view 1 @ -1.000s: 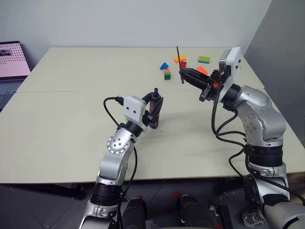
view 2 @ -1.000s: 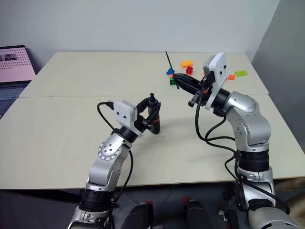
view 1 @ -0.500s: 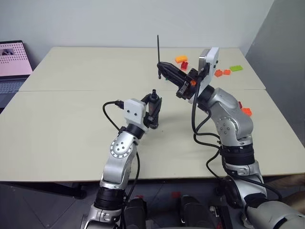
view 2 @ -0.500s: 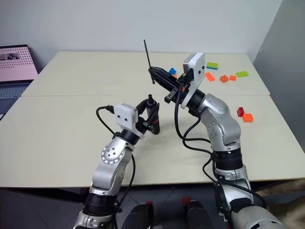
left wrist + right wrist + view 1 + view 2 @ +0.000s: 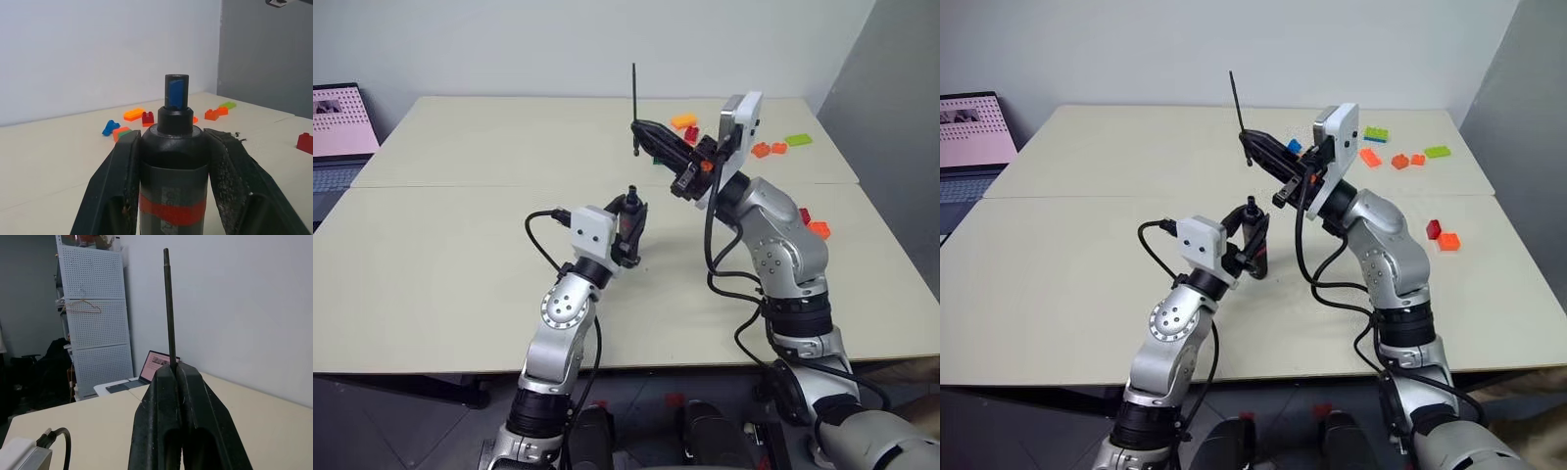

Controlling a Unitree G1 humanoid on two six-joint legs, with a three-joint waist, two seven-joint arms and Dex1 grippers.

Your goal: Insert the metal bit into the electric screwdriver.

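Over the pale beige counter (image 5: 440, 245), seen from the head camera, the left gripper (image 5: 628, 220) holds the black pen-shaped electric screwdriver with a red band (image 5: 629, 217) upright, its fingers closed around the barrel so the socket end faces up, a pose that suits receiving a bit from above. Higher and slightly beyond it, the right gripper (image 5: 639, 128) pinches the thin, dark grey, needle-like metal bit (image 5: 633, 93) near its lower end, so most of the rod stands up above the fingers and a short stub hangs below; bit and screwdriver are apart, the bit not yet over the socket. Small coloured toy bricks (image 5: 773, 147) lie scattered at the counter's far right, clear of the work. From the left wrist camera, the two black fingers (image 5: 120, 181) press both sides of the screwdriver's body, just above the red band, leaving the open collar free. From the right wrist camera, the fingers (image 5: 168, 396) meet tightly on the rod, which rises straight and steady; such a grip likely keeps it aligned for lowering, though the stub looks short for a blind insertion.
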